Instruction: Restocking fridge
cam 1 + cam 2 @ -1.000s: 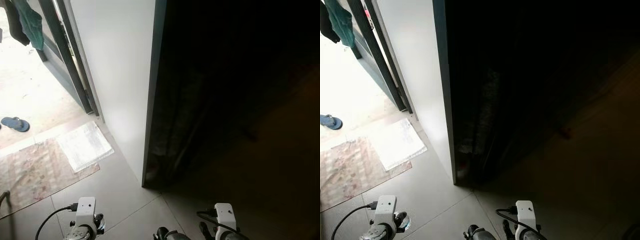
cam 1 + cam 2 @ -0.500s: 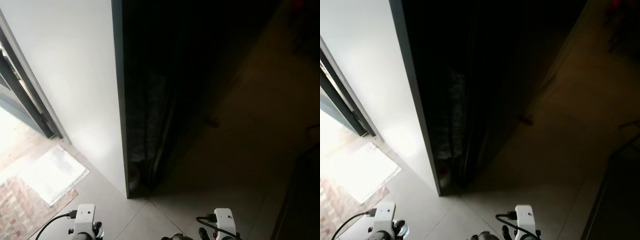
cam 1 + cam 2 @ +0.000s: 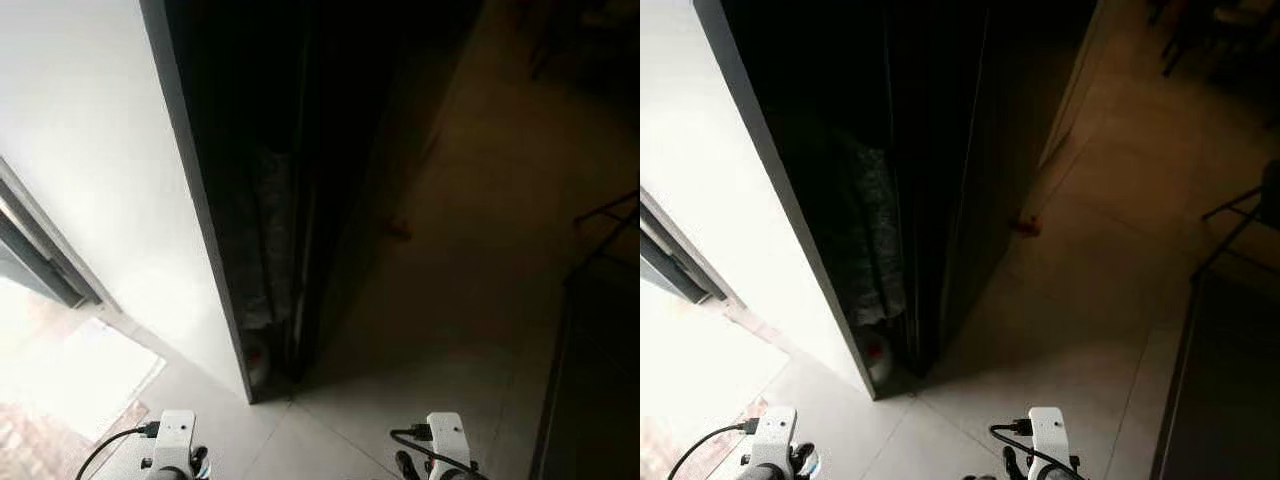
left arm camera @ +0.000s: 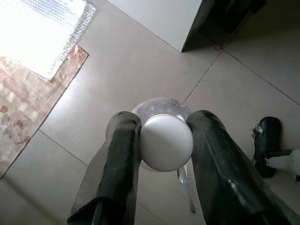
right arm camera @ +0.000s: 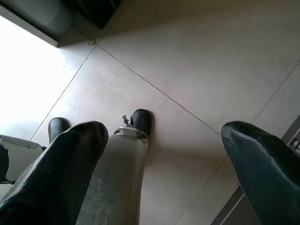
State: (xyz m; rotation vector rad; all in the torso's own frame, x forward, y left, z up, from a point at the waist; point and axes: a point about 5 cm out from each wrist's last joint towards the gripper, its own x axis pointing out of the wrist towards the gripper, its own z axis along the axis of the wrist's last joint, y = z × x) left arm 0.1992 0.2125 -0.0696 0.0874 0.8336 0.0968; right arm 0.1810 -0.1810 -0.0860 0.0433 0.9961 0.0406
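Looking down from the head, a tiled floor is recorded, pale at the left and shaded at the right.

- White wall panel: upright, brightly lit, ending in a dark vertical edge. Beyond that edge a dark recess is seen; its contents cannot be made out, apart from greyish fabric hanging inside and a small red-and-white object at its foot.
- Small red object: lying on the floor, right beside the recess.
- Patterned rug: on the floor, with a sheet of bubble wrap laid over its edge.
- Left gripper: held low above the tiles; jaws closed on a clear bottle with a white ribbed cap, one finger pressed to each side of the cap. The bottle is thus carried in the air, over the floor.
- Right gripper: held low above the floor; jaws spread wide, nothing between them.
- Robot's feet: dark, planted on the tiles below the grippers.
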